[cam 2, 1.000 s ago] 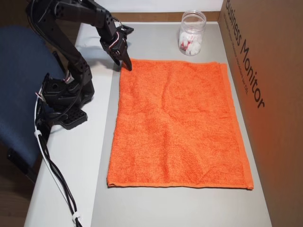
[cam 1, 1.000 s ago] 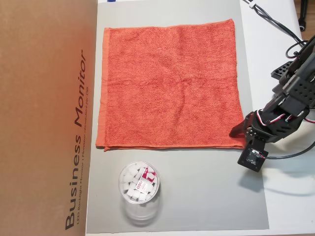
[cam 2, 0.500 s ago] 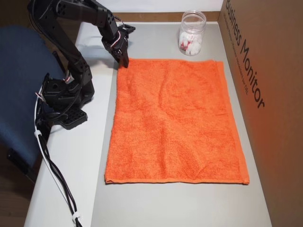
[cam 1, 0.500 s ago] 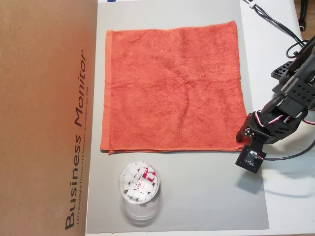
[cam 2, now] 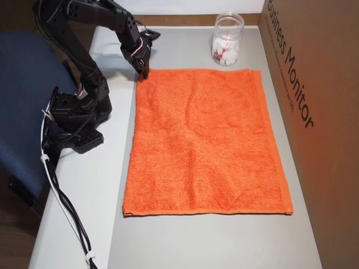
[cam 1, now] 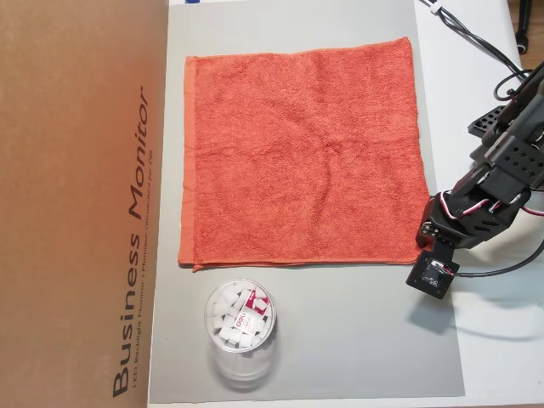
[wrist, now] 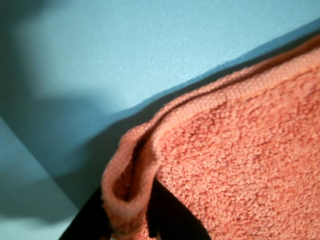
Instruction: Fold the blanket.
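At blanket (cam 1: 302, 153) corner, my end effector (cam 2: 143, 72) is clenched on hem only; thin pinch may slip during lift, dragging cloth across bench (cam 1: 340, 340).

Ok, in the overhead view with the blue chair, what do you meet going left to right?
Blue chair → arm base → gripper at the blanket's corner → blanket → cardboard box.
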`<state>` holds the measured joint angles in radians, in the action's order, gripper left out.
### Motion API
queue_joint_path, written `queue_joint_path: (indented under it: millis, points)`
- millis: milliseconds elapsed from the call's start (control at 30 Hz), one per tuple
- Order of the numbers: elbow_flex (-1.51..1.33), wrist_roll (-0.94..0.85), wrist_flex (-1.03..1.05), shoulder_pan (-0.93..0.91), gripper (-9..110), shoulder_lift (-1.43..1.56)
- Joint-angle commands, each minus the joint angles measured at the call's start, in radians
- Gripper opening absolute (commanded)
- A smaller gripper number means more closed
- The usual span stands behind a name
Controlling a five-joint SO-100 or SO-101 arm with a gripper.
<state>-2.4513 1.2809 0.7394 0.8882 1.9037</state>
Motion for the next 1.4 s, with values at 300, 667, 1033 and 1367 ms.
queue_joint_path:
  millis: [300,667,1033,1367]
  points:
    - [0.005,0.008,0.020,0.052,0,0.117]
    - [-0.006,0.008,0.058,0.106,0,0.278]
    - [-0.003,0.008,0.227,0.060,0,0.495]
    - [-0.005,0.008,0.276,-0.043,0,0.664]
